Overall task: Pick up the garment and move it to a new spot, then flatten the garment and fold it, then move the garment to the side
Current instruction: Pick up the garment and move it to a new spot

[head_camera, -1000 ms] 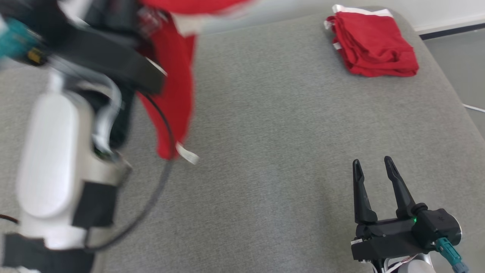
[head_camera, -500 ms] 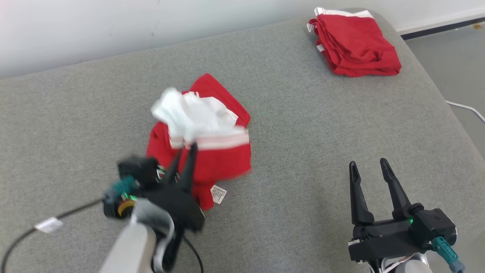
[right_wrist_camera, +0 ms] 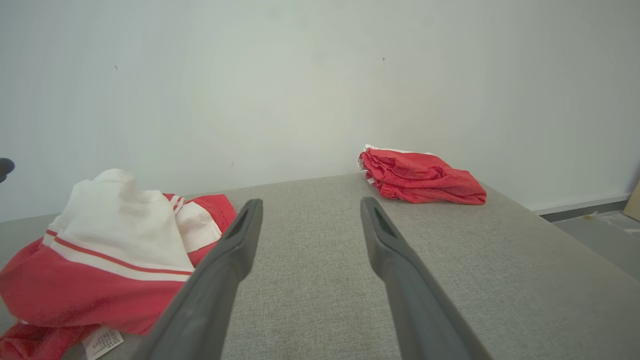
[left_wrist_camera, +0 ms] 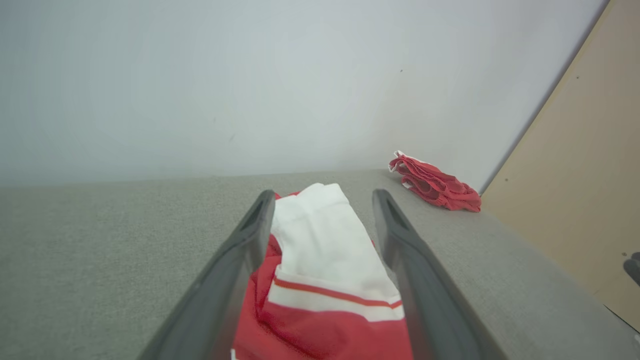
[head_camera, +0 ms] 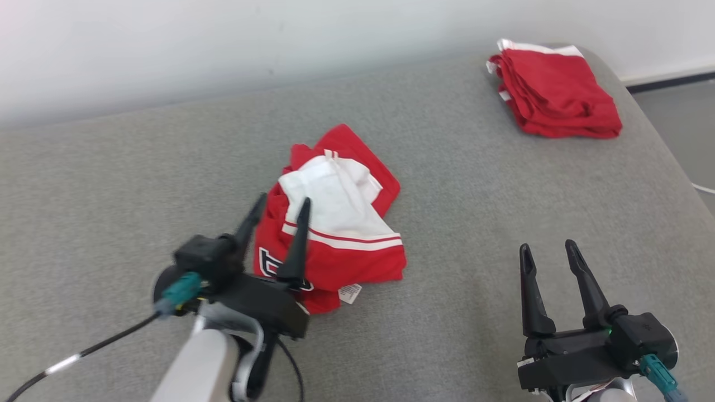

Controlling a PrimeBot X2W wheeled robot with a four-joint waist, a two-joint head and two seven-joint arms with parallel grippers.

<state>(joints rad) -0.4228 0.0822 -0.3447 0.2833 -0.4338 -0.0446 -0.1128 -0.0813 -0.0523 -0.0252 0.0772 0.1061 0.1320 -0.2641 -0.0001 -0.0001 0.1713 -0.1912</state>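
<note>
The garment (head_camera: 342,223), red with white panels and stripes, lies crumpled in the middle of the grey padded surface (head_camera: 463,184). My left gripper (head_camera: 284,200) is open at the garment's left edge, one finger over the red cloth and one beside it. In the left wrist view the garment (left_wrist_camera: 325,245) lies below the gap of the left gripper (left_wrist_camera: 322,195), and the jaws are spread wide apart. My right gripper (head_camera: 547,246) stands open and empty at the lower right, well clear of the garment. In the right wrist view the right gripper (right_wrist_camera: 310,201) points past the garment (right_wrist_camera: 110,240), which lies at the left.
A folded red garment (head_camera: 558,92) rests at the far right corner of the surface, also in the wrist views (left_wrist_camera: 435,182) (right_wrist_camera: 420,177). A white wall runs along the back. The surface's right edge drops to the floor (head_camera: 692,123). A dark cable (head_camera: 84,352) trails from my left wrist.
The left gripper swung the hanging garment down from the upper left, then opened and let it go. The garment now lies in a heap. The camera shifted a little. The right gripper stayed put.
</note>
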